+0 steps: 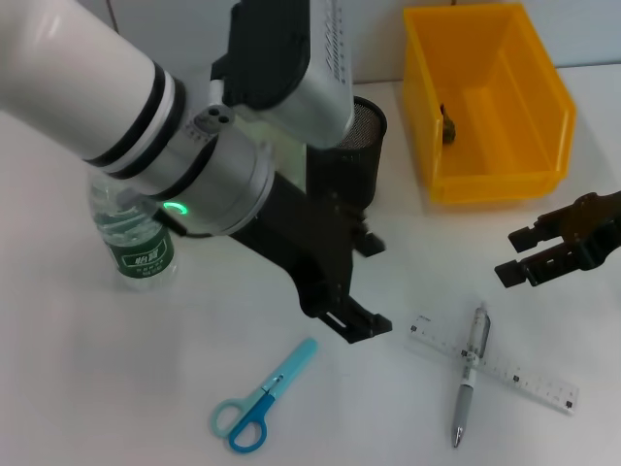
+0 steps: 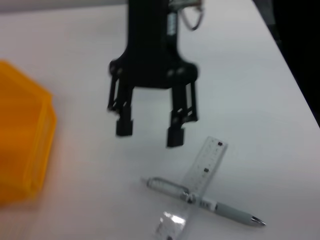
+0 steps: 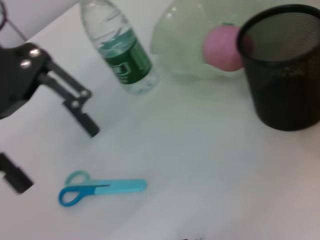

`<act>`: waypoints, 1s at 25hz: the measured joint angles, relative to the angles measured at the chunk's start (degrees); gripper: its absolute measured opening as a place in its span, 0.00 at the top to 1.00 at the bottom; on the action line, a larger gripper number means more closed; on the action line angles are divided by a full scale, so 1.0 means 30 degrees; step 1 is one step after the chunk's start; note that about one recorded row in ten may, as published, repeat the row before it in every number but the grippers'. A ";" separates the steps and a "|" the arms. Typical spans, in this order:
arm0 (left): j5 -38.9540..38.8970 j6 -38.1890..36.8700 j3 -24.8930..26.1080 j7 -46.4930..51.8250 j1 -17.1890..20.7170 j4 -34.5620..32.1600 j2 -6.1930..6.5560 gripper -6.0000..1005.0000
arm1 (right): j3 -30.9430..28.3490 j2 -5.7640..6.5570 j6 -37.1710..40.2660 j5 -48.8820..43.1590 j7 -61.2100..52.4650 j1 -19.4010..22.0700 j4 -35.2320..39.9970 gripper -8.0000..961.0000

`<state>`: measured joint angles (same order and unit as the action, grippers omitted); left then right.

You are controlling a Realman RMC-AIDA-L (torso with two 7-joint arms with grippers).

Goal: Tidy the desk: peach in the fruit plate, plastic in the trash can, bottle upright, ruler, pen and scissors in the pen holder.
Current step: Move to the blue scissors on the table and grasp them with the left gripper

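Pen across ruler, right of scissors

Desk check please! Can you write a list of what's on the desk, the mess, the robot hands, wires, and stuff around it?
Surface: white desk.
Job's things: bottle upright; peach in fruit plate; scissors flat; pen across ruler; pen holder; yellow trash can holding something small and dark.
Clutter: nothing seen.
Grippers: left gripper open above desk; right gripper open near ruler.
Cables: thin black cable on the arm near the bottle.
Surroundings: wall behind.
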<state>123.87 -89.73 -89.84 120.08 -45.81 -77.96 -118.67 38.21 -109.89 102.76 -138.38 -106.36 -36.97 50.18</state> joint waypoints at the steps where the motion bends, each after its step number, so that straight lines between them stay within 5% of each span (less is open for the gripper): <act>1: 0.0132 -0.0347 0.0112 0.1355 -0.0068 0.0036 0.0039 0.18 | 0.0003 -0.0031 0.0188 0.0012 0.0258 0.0000 0.0102 0.21; 15: 0.1120 -0.1903 0.1698 0.8706 -0.1207 0.1764 -0.0014 0.18 | 0.0698 -0.0669 0.1329 0.0081 0.2217 -0.0532 0.2247 0.21; 25: 0.2410 -0.1128 -0.1551 1.3445 -0.1913 0.2534 -0.0138 0.19 | 0.0948 -0.0876 0.1340 0.0030 0.2175 -0.0538 0.2736 0.21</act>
<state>131.10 -93.11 -94.50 160.41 -51.55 -70.36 -119.08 41.06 -112.52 106.78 -138.29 -99.84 -38.59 58.39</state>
